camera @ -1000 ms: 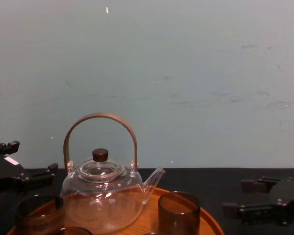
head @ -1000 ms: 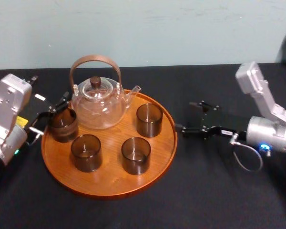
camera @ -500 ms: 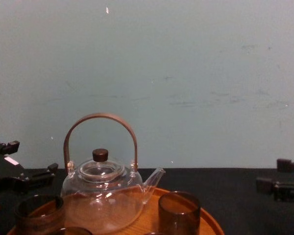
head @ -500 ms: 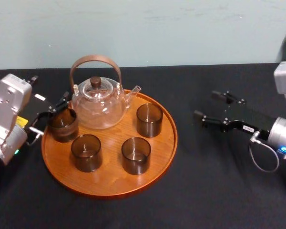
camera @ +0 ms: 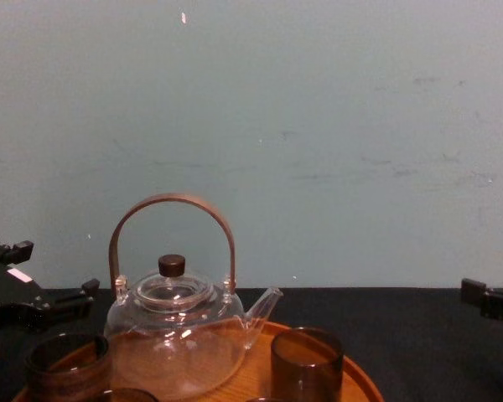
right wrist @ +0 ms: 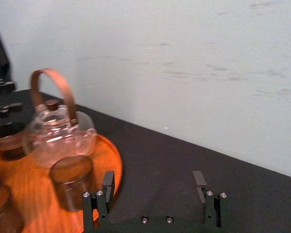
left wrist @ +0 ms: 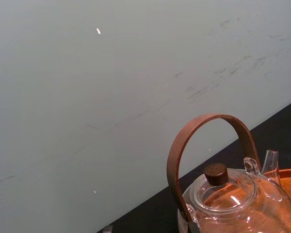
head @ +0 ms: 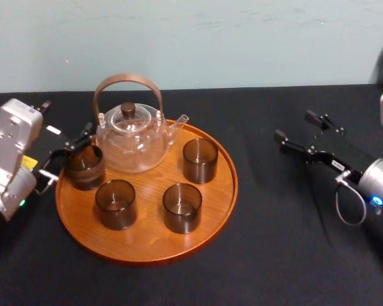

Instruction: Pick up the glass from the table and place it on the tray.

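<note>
Apparently the glass [head: 84, 167] stands on the tray [head: 147, 245], right at the left claw [head: 65, 155]; that claw is open and does not grip it; it should back straight out, clear of the teapot [head: 131, 137] beside it; the right claw [head: 295, 125] hangs spread and empty, well apart from the tray.

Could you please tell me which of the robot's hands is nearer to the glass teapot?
The left. The left hand sits at the tray's left rim, just beside the teapot; the right hand hangs over the black table, well off the tray's right side.
</note>
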